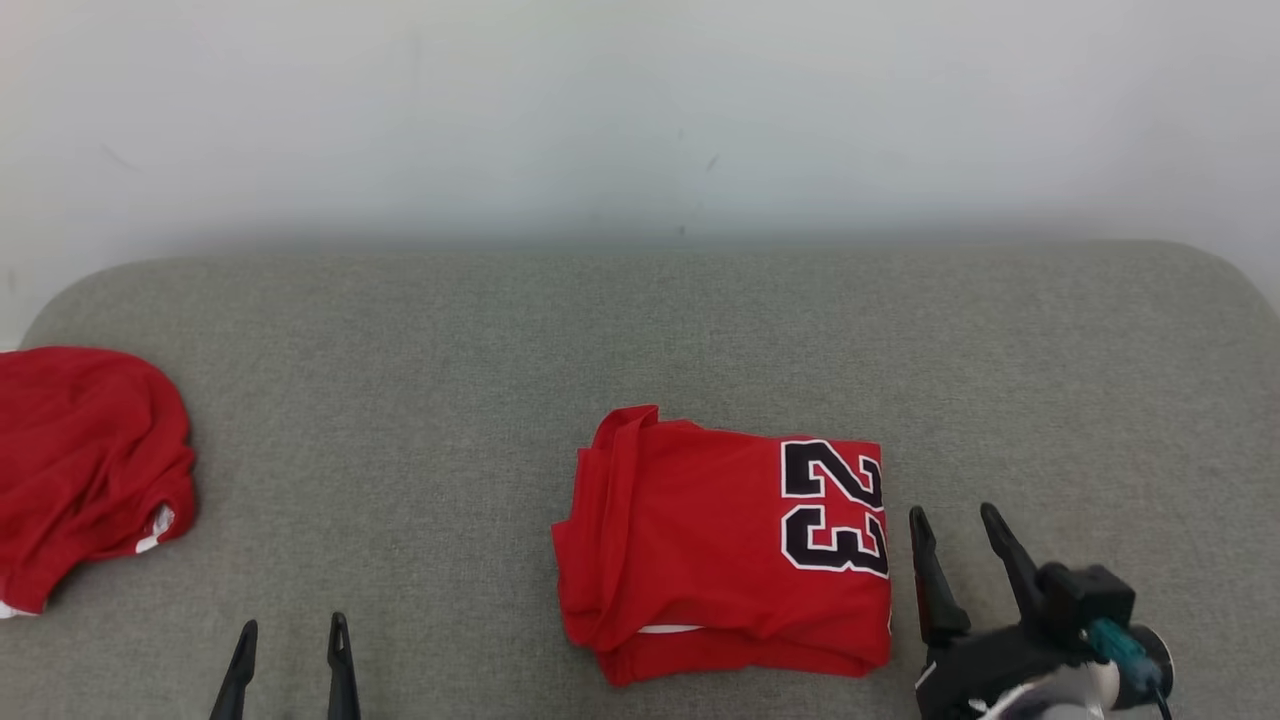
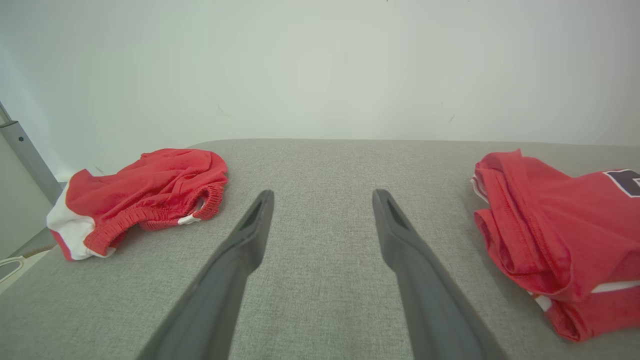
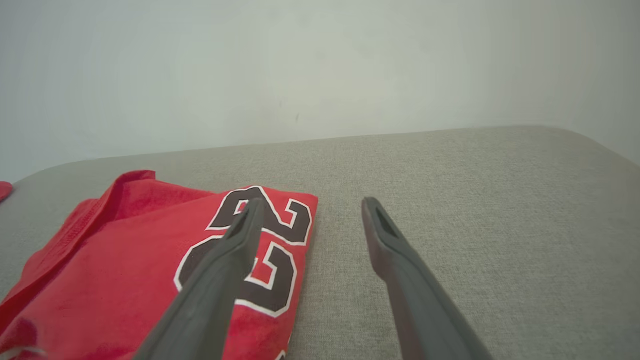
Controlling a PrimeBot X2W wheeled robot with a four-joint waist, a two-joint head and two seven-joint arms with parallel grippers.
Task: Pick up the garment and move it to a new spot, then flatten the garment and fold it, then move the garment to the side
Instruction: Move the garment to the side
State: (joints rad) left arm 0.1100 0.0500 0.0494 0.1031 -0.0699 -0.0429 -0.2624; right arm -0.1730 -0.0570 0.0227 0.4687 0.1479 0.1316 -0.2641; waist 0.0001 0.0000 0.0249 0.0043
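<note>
Lying folded into a neat rectangle on the grey cushion (image 1: 640, 330), the red shirt (image 1: 700, 560) sat a little right of the middle in the head view, close to the near edge. Its black number 23 (image 1: 835, 500), edged in white, faced up along the side nearest the right claw (image 1: 952, 510). Several layers showed at the shirt's left and front edges, with a sliver of white trim peeking out between them.

The right claw stood just beside the shirt's right edge, its two dark fingers spread wide and holding nothing. Its tips did not touch the cushion. In the right wrist view, the finger on that view's left crossed in front of the number, while the other stood over bare cushion.

The left claw (image 1: 294, 622) was at the lower left, well apart from the shirt, its fingers likewise wide apart and empty over bare cushion.

A second red garment (image 1: 90, 470), crumpled, with white trim and an elastic band, lay at the cushion's far left end, well apart from the folded shirt. A pale wall (image 1: 640, 100) rose behind the cushion.
</note>
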